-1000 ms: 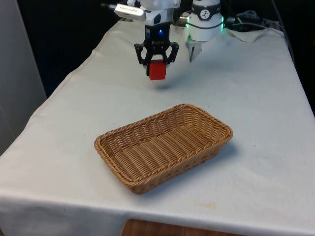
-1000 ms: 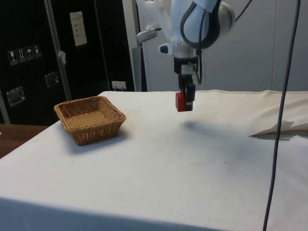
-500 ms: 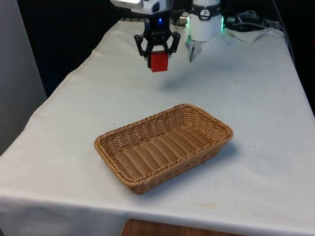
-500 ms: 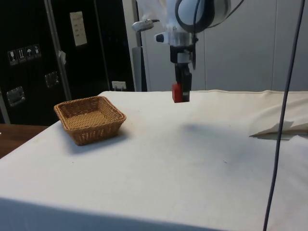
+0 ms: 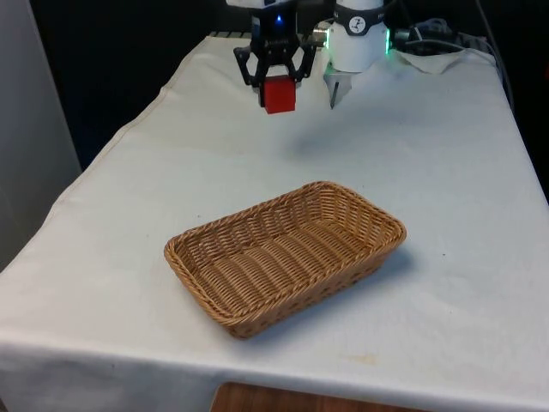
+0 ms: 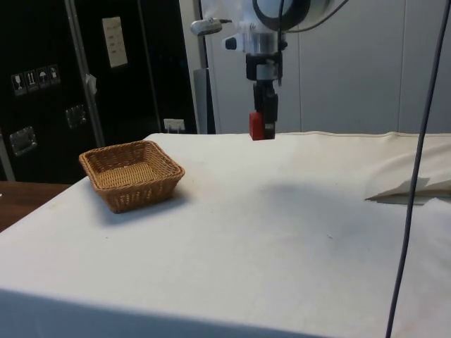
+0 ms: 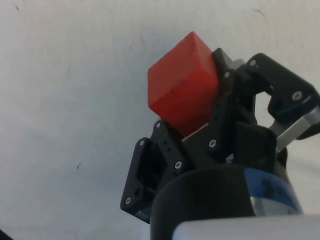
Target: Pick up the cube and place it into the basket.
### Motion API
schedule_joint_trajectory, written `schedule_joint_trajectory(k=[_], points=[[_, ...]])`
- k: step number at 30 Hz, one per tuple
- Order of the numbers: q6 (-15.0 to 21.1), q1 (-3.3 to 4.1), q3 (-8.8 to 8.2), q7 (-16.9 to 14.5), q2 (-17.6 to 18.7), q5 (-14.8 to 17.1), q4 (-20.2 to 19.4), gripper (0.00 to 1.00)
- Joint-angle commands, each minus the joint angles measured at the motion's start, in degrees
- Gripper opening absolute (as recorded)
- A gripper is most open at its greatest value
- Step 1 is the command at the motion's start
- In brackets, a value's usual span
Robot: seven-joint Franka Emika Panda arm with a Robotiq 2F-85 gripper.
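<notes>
The gripper point(image 5: 274, 79) is pinching the red cube point(image 5: 279, 94) between its fingers and is rising higher than a second ago, now well clear of the white cloth point(image 5: 446, 172). Seen from the front, the wicker basket point(image 5: 214, 287) is sitting near the table's 6 o'clock edge, the cube hanging toward 12. Lift appears still under way; carry toward the basket likely next.

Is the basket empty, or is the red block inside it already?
Empty. The basket shows only its woven bottom; the red block hangs in the gripper above the table.
</notes>
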Motion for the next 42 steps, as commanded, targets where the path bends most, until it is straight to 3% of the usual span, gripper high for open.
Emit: schedule_joint_trajectory(k=[1, 15, 16, 23, 42], points=[[-0.7, -0.06, -0.06, 0.1, -0.4, -0.3, 0.1, 0.0], [-5.9, -0.06, -0.06, 0.2, -4.2, -0.5, 1.6, 0.0], [-4.9, 0.0, 0.0, 0.0, -3.6, 0.0, 1.3, 0.0], [-8.7, -0.06, 0.0, 0.3, -5.8, -0.5, 2.6, 0.0], [-13.9, 0.0, 0.23, 0.5, -7.4, -0.4, 5.8, 0.0]])
